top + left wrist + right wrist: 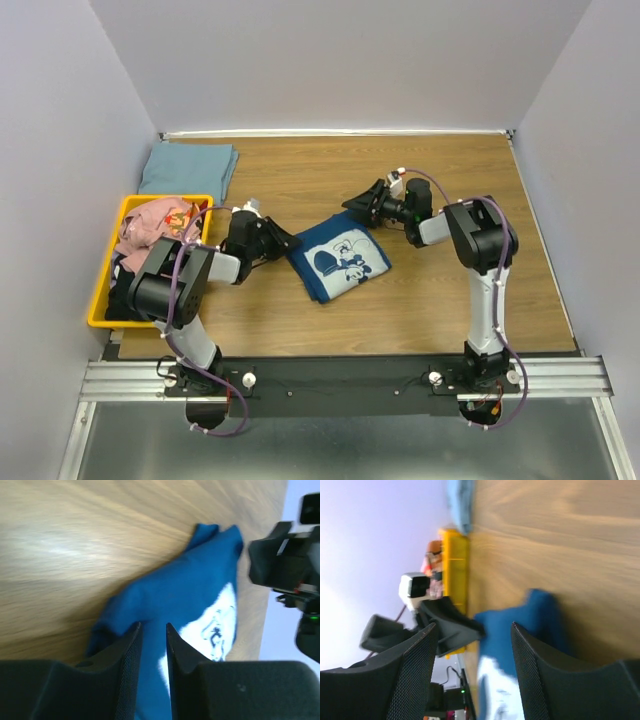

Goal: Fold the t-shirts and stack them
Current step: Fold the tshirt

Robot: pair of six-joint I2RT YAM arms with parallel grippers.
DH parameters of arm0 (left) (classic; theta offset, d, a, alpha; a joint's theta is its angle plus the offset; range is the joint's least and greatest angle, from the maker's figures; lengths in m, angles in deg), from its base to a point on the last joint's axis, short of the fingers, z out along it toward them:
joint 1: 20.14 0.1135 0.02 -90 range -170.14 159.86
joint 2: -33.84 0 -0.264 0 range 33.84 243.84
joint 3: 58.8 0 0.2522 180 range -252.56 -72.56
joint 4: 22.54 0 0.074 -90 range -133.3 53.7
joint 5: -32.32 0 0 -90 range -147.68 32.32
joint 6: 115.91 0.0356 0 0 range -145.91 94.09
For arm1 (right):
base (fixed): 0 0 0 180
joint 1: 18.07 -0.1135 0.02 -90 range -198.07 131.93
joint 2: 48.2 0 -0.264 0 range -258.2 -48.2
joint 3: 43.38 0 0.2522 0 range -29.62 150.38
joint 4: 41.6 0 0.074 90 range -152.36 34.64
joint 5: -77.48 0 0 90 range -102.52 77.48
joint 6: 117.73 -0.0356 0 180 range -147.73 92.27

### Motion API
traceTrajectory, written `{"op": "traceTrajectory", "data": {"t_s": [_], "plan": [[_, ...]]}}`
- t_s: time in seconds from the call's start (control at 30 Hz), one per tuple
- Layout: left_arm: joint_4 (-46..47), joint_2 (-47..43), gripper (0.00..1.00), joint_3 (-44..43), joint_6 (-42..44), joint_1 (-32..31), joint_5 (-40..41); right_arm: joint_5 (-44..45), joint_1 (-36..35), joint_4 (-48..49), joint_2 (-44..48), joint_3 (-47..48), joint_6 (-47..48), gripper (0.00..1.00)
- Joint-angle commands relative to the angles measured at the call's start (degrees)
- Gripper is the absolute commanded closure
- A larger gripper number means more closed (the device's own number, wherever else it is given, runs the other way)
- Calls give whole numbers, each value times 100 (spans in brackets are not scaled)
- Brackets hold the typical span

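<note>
A dark navy t-shirt (338, 258) with a white cartoon print lies folded on the wooden table, mid-centre. My left gripper (291, 242) sits at its left edge. In the left wrist view the left gripper (153, 626) stands narrowly open, and the navy t-shirt (190, 585) shows through the gap. My right gripper (356, 204) is at the shirt's far corner. In the right wrist view the right gripper (473, 626) is wide open just short of the navy t-shirt (520, 625). A pale grey-blue t-shirt (188, 168) lies folded at the back left.
A yellow bin (105, 290) at the left edge holds a crumpled pink t-shirt (150, 225) and dark cloth (122, 288). Grey walls close in the table on three sides. The arm bases stand on a rail (340, 378) at the near edge.
</note>
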Motion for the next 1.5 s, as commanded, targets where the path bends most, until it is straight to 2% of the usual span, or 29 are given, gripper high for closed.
{"op": "traceTrajectory", "data": {"t_s": [0.0,0.17,0.37,0.6,0.67,0.8,0.83,0.87,0.97,1.1,1.2,1.3,1.37,1.47], "plan": [[-9,116,68,157,-67,330,-92,225,-27,-108,-751,241,42,34],[-53,222,69,131,47,594,-198,252,52,-143,-1033,250,138,34],[-255,-6,69,-177,302,726,-356,155,78,-669,-94,128,489,34],[-1405,-1622,59,-537,1189,726,293,225,-159,-1205,1602,-479,709,33],[-1915,-2035,53,-598,1661,726,530,252,-369,-1531,2058,-723,762,33],[-2768,-3281,40,-713,2400,726,1311,409,-958,-1514,2586,-1303,535,31],[-2978,-3494,39,-696,2542,726,1435,436,-1264,-1453,2623,-1392,482,31],[-3067,-3905,39,-669,2657,726,1637,515,-1415,-1374,2640,-1471,420,30],[-3287,-4417,39,-564,3035,726,1902,560,-1899,-865,2404,-1797,113,29],[-3411,-5015,38,-327,3229,726,2279,402,-2276,259,1623,-2017,-554,29],[-3393,-5078,39,-151,3229,726,2447,402,-2382,778,867,-2105,-1054,29],[-3402,-4964,39,-264,3273,726,2465,296,-2479,1779,102,-2123,-1564,31],[-3393,-4911,39,-282,3317,735,2517,226,-2532,1817,-110,-2009,-1663,31],[-3393,-4823,39,-326,3317,744,2430,147,-2629,1581,47,-1859,-1541,32]]}}
